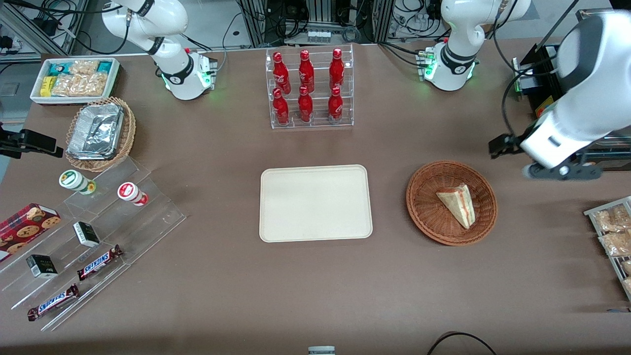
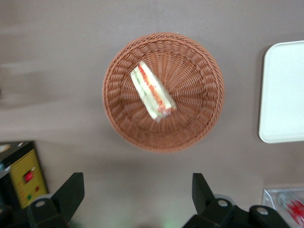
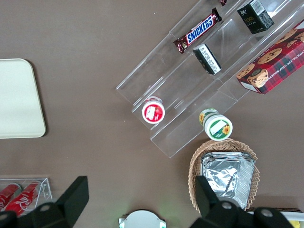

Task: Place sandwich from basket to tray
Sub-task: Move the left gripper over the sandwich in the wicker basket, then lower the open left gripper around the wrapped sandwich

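We see sandwich (image 1: 457, 203) lying in basket (image 1: 425, 217), tray (image 1: 315, 203) bare; front and wrist views show gripper (image 2: 137, 202) above table, jaws wide, holding nothing

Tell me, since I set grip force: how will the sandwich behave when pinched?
The sandwich, lying in the basket, looks soft, so it probably squashes. Its layered filling may slide apart. The hand hovers open above.
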Robot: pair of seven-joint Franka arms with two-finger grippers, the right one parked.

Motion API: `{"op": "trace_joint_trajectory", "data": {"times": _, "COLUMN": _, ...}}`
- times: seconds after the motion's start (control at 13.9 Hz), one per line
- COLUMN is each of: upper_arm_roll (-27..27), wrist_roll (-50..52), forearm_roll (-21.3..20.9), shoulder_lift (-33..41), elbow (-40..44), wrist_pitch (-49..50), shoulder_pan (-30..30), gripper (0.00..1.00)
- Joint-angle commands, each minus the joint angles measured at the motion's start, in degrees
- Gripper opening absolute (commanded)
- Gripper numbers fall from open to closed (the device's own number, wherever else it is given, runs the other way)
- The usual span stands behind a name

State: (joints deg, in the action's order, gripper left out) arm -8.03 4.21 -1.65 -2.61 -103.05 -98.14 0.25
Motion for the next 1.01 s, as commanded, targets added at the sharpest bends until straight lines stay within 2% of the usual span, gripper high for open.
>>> {"op": "trace_joint_trajectory", "data": {"times": 0.0, "upper_arm_roll": -0.05, "wrist_roll": -0.78, "forearm_roll": 0.60, "shoulder_lift": 3.05, "elbow": -11.44, "wrist_pitch": -11.07, "shoulder_pan": 0.01, "gripper": 1.00}}
{"op": "trace_joint_trajectory", "data": {"times": 0.29, "upper_arm_roll": -0.05, "wrist_roll": -0.60, "forearm_roll": 0.60, "shoulder_lift": 2.53, "elbow": -25.15, "wrist_pitch": -30.40, "shoulder_pan": 0.10, "gripper": 1.00}}
{"op": "trace_joint_trajectory", "data": {"times": 0.43, "upper_arm_roll": -0.05, "wrist_roll": 0.27, "forearm_roll": 0.60, "shoulder_lift": 1.57, "elbow": -25.89, "wrist_pitch": -32.20, "shoulder_pan": 0.27, "gripper": 1.00}}
{"op": "trace_joint_trajectory", "data": {"times": 0.5, "upper_arm_roll": -0.05, "wrist_roll": 3.32, "forearm_roll": 0.60, "shoulder_lift": 1.39, "elbow": -25.89, "wrist_pitch": -32.55, "shoulder_pan": 0.36, "gripper": 1.00}}
{"op": "trace_joint_trajectory", "data": {"times": 0.79, "upper_arm_roll": -0.05, "wrist_roll": 26.60, "forearm_roll": 0.60, "shoulder_lift": -1.51, "elbow": -26.41, "wrist_pitch": -37.03, "shoulder_pan": -0.08, "gripper": 1.00}}
{"op": "trace_joint_trajectory", "data": {"times": 0.94, "upper_arm_roll": -0.05, "wrist_roll": 33.56, "forearm_roll": 0.60, "shoulder_lift": -1.52, "elbow": -26.41, "wrist_pitch": -37.04, "shoulder_pan": 0.01, "gripper": 1.00}}
